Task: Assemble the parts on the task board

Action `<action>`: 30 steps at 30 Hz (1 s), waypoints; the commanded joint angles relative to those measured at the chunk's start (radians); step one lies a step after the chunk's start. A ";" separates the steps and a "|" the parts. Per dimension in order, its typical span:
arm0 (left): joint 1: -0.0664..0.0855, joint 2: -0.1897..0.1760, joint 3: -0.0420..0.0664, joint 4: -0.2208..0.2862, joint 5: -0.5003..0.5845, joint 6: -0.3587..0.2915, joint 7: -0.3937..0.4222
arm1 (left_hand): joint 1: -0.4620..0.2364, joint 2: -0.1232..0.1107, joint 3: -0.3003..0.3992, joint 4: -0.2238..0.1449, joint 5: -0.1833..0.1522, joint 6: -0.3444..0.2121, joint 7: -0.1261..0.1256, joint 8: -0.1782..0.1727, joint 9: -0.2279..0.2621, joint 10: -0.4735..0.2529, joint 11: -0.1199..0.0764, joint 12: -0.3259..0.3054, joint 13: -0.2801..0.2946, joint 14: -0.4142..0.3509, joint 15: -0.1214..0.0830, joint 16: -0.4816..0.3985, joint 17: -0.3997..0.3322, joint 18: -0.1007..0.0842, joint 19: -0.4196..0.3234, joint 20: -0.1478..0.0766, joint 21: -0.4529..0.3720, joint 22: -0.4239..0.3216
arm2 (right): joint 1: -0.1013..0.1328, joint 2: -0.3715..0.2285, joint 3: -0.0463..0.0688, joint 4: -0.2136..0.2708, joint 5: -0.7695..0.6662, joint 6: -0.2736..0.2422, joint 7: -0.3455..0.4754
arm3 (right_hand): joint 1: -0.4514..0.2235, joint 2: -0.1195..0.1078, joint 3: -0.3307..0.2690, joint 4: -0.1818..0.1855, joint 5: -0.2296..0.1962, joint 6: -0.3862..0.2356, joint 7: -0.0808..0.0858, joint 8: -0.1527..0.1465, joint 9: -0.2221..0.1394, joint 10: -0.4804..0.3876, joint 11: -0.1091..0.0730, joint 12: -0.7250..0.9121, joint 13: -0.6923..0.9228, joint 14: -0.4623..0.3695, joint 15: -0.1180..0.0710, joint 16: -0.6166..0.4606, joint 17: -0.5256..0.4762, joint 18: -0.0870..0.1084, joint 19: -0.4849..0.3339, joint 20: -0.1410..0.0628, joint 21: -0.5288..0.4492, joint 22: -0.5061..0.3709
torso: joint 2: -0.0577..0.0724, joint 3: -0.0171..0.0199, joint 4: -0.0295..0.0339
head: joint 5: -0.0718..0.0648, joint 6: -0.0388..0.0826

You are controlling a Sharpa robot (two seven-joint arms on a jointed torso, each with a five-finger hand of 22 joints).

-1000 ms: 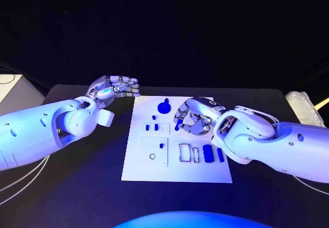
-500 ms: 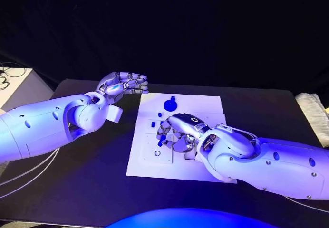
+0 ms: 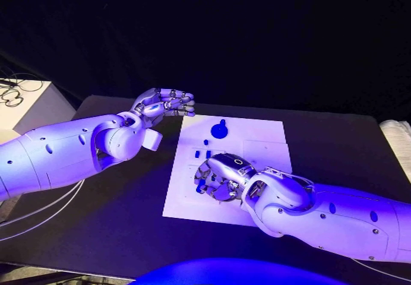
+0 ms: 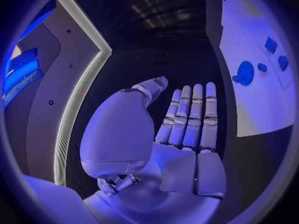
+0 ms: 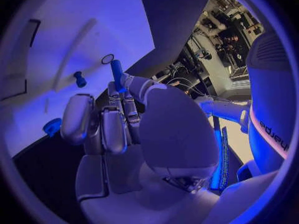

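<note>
The white task board lies mid-table. My right hand hovers over its near left part and pinches a short blue peg between thumb and fingertips, close to a round hole in the board. A second small blue peg stands on the board beside it. A round blue part with a knob sits at the far end, with small blue pieces below it. My left hand hangs off the board's far left corner holding nothing, its fingers stretched out.
A white box with cables on top stands off the table's left edge. A pale object lies at the far right edge. Bare black tabletop spreads left of the board.
The camera has shifted. Relative to the board, my right hand has carried the blue peg from the middle toward the near left part. The left hand stays by the far left corner.
</note>
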 commanded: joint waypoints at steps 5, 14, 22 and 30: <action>0.000 0.001 0.001 0.001 0.003 0.025 -0.001 | -0.005 0.004 -0.002 0.002 0.002 -0.007 -0.003 -0.001 -0.001 -0.006 0.000 0.000 0.001 -0.003 0.003 -0.003 0.001 0.010 0.004 0.000 -0.004 -0.001 | -0.010 0.001 -0.002 -0.012 -0.061 0.013 -0.013 | -0.004 0.005 0.003 -0.011 0.004 -0.007 0.000 0.004 0.002 0.104 -0.095 0.002 0.043 0.023 -0.007 0.000 0.000 -0.017 0.003 -0.002 -0.002 0.082 | 0.000 0.0004 -0.0007 | 0.003 -0.006; -0.001 0.000 0.001 0.000 0.002 0.027 -0.004 | -0.005 0.004 -0.002 0.002 0.002 -0.007 -0.003 -0.001 -0.001 -0.006 0.000 0.000 0.001 -0.003 0.003 -0.003 0.001 0.010 0.004 0.000 -0.004 -0.001 | -0.012 -0.008 -0.002 -0.012 -0.078 0.011 -0.018 | -0.004 0.005 0.004 -0.012 0.004 -0.007 0.000 0.005 0.002 0.104 -0.095 0.002 0.044 0.023 -0.007 0.000 0.001 -0.017 0.003 -0.002 -0.001 0.082 | 0.001 0.0014 -0.0012 | -0.004 -0.008; -0.001 -0.001 0.001 0.001 0.002 0.027 -0.005 | -0.006 0.004 -0.003 0.003 0.001 -0.008 -0.003 -0.001 -0.001 -0.008 0.000 0.001 0.001 -0.004 0.003 -0.003 0.002 0.010 0.004 0.000 -0.005 -0.002 | -0.013 -0.007 -0.002 -0.014 -0.084 0.039 -0.024 | -0.004 0.005 0.004 -0.012 0.004 -0.007 0.000 0.005 0.002 0.104 -0.095 0.002 0.044 0.023 -0.007 0.000 0.001 -0.017 0.003 -0.002 -0.001 0.082 | 0.001 -0.0004 -0.0014 | -0.004 -0.009; -0.001 -0.002 0.001 0.002 0.002 0.026 -0.006 | -0.006 0.004 -0.003 0.003 0.001 -0.008 -0.003 -0.001 -0.001 -0.008 0.000 0.001 0.001 -0.004 0.003 -0.003 0.002 0.010 0.004 0.000 -0.005 -0.002 | -0.015 0.009 -0.004 -0.023 -0.114 0.082 -0.048 | -0.006 0.005 0.006 -0.016 0.005 -0.006 0.000 0.005 0.003 0.105 -0.096 0.001 0.045 0.024 -0.007 0.000 0.002 -0.017 0.003 -0.002 0.000 0.083 | 0.001 -0.0003 0.0008 | -0.004 -0.013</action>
